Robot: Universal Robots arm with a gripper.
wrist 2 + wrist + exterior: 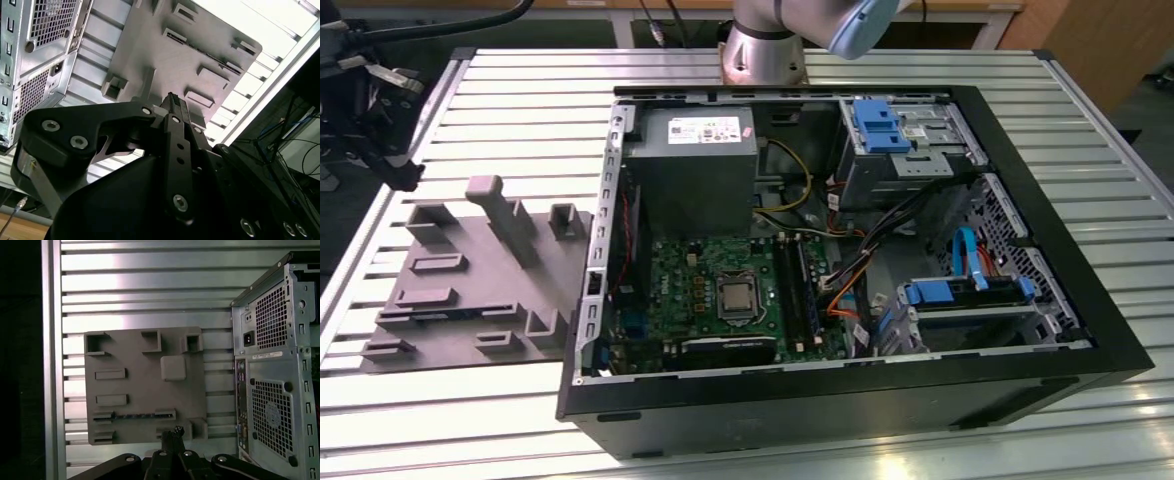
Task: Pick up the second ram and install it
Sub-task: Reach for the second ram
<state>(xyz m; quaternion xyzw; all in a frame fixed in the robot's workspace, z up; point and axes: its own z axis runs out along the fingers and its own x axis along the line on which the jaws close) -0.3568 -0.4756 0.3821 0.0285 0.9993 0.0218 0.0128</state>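
Pincer (176, 432) pinched narrow: in both wrist views my tips press together with nothing between them. I hang well above the grey plastic fixture plate (142, 385), which lies flat on the slatted aluminium table (150, 290). Second ram (134, 416) rests on that plate, a thin dark strip with a row of small blocks along it. It runs between two raised holders near the plate edge that my tips overlap in the first wrist view. No contact between me and the strip. The same view shows the perforated back panel (272, 405) of the computer case, standing just beside the plate.

In the exterior view the plate sits at the exterior view's left of the open computer case (854, 405), close against its side. Light grey uprights (500, 215) rise from the plate. The case lies on its side with the interior facing up. Inside it I see the green motherboard (680, 275), the bare processor (738, 295), the grey power supply (691, 150), blue drive caddies (881, 125) and a tangle of orange and yellow cables (843, 290). Long black memory slots (797, 285) run beside the processor, toward the exterior view's right; I cannot tell whether any stick sits in them. My arm's base (767, 50) stands on the table beyond the case.
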